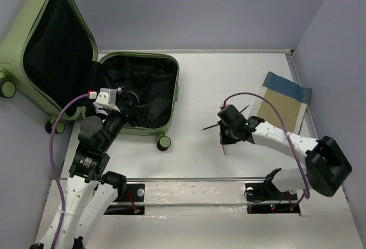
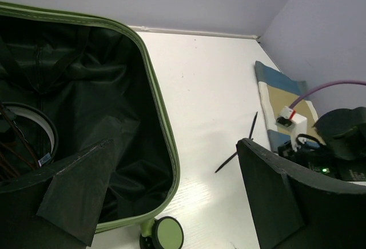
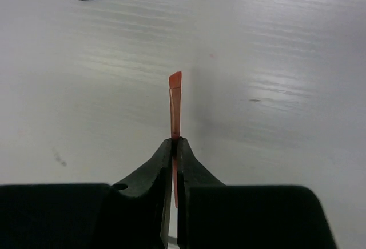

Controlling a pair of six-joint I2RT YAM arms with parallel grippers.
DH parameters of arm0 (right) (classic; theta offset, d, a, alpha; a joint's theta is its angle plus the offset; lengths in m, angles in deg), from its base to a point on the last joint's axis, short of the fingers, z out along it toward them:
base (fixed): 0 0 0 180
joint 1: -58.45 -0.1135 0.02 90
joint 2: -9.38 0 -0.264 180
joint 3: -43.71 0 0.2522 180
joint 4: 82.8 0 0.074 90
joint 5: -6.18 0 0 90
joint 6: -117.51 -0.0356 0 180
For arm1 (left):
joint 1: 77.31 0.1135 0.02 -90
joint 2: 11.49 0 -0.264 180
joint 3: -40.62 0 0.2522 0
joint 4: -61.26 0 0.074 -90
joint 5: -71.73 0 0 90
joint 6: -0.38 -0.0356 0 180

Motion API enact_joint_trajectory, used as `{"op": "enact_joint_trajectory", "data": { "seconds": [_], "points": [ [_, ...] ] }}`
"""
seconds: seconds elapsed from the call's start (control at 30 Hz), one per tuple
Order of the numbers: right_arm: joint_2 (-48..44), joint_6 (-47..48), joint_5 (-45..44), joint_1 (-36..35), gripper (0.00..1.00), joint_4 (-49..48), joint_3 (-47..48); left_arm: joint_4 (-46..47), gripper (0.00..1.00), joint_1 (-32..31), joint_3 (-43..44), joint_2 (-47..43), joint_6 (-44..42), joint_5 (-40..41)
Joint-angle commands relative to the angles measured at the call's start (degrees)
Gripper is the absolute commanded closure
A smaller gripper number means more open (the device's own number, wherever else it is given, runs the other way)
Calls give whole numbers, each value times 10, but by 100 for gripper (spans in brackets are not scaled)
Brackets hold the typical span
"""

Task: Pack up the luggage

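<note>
**A:** Where's the luggage (image 1: 150,83)?

**B:** At the far left of the tabletop (image 1: 223,77). It lies flat and thrown open, with the lid leaning back against the left wall. It has a pale green shell with rounded corners, slack black lining, and a green-and-black wheel (image 1: 164,143) at the near edge.

**A:** Why open like that?

**B:** I'd say so the base can take things from above. The left claw (image 1: 122,108) hangs over the open base, jaws spread wide, nothing between them.

**A:** And the other?

**B:** The right claw (image 3: 174,141) is well apart to the right, over bare tabletop. It is pinched tight on a thin orange strip (image 3: 175,100), gripped near its middle so both ends poke out. Probably that's for carrying it across.

**A:** Anything else?

**B:** A thin black stick (image 1: 210,127) lies just beside it, and a folded blue-and-tan cloth (image 1: 283,99) sits farther right.
</note>
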Motion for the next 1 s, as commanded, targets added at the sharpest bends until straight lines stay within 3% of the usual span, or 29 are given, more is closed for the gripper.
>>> {"op": "enact_joint_trajectory", "data": {
  "seconds": [0.0, 0.1, 0.2, 0.23, 0.27, 0.33, 0.37, 0.4, 0.5, 0.6, 0.63, 0.73, 0.83, 0.97],
  "points": [
    [-69, 16, 72, -13, 93, -34, 66, 29, 1, -1, 14, -5, -6, -10],
    [-27, 21, 150, -18, 93, -119, 174, 30, 1, 0, 15, -2, -6, -7],
    [102, 10, 203, -36, 93, -178, 341, 30, 1, 2, 13, 1, -7, -6],
    [182, 6, 215, -36, 93, -178, 394, 29, 1, 4, 12, 1, -6, -5],
    [220, -14, 218, -43, 91, -176, 498, 29, 1, 5, 12, 1, -7, -4],
    [305, -32, 230, -43, 56, -176, 576, 28, 1, 6, 14, 5, -8, -1],
    [318, -36, 220, -43, 30, -170, 609, 26, 1, 7, 14, 6, -8, 0],
    [320, -40, 200, -43, 24, -165, 605, 25, 1, 6, 15, 7, -9, 0],
    [262, -41, 148, -18, 23, -166, 522, 24, 1, 1, 13, 1, -8, -5],
    [151, -33, 48, 19, 31, -161, 308, 24, 1, -6, 15, -7, -8, -7],
    [122, -36, -12, 43, 34, -146, 266, 24, 1, -8, 15, -11, -9, -7],
    [25, -43, -79, 123, 43, -120, 136, 24, 1, -14, 15, -14, -8, -9],
    [-11, -28, -71, 187, 47, -104, 81, 24, 1, -15, 15, -16, -9, -9],
    [11, -5, -84, 240, 38, -86, 77, 24, 1, -15, 14, -17, -9, -7]
  ]
}}
